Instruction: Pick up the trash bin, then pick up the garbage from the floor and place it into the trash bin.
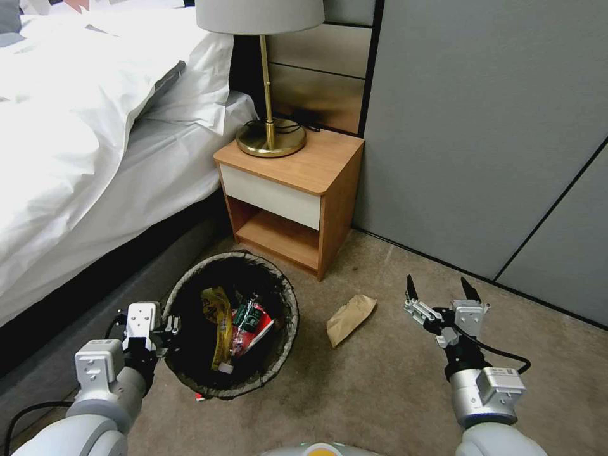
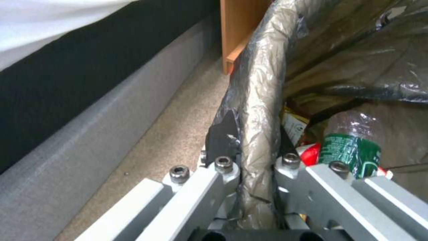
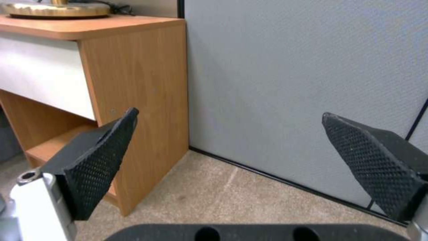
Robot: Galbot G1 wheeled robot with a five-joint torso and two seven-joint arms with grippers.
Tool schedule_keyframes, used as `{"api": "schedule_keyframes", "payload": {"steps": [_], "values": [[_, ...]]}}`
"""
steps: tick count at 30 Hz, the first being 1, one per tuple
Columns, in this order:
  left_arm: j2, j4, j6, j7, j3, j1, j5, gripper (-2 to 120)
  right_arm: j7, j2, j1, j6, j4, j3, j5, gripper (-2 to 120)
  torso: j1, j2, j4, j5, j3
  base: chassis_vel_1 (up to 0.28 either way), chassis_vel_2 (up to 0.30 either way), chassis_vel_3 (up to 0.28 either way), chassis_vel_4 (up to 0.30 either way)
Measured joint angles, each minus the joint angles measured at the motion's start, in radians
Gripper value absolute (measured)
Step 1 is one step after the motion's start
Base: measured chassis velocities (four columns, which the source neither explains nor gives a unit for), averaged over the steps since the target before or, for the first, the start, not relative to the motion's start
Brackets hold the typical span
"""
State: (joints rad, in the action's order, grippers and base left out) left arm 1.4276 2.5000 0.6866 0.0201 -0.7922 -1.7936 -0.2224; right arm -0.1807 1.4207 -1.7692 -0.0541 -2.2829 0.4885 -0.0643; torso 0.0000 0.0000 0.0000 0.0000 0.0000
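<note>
Head view has the left gripper (image 1: 170,326) clamped on the trash bin (image 1: 288,329) rim, right gripper (image 1: 441,293) spread wide, empty, near the brown paper scrap (image 1: 350,318), likely its next pickup.

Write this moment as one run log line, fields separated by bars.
left gripper: shut on trash bin rim | right gripper: open, empty, above carpet | brown paper scrap: on floor beside bin
</note>
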Motion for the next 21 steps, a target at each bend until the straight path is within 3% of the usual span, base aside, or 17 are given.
{"api": "schedule_keyframes", "payload": {"steps": [21], "values": [[0.0,0.0,0.0,0.0,0.0,0.0,0.0,1,0.0,0.0,0.0,0.001,0.0,0.0,0.0,100,0.0,0.0,0.0,0.0,0.0,0.0,0.0,0.0,0.0]]}}
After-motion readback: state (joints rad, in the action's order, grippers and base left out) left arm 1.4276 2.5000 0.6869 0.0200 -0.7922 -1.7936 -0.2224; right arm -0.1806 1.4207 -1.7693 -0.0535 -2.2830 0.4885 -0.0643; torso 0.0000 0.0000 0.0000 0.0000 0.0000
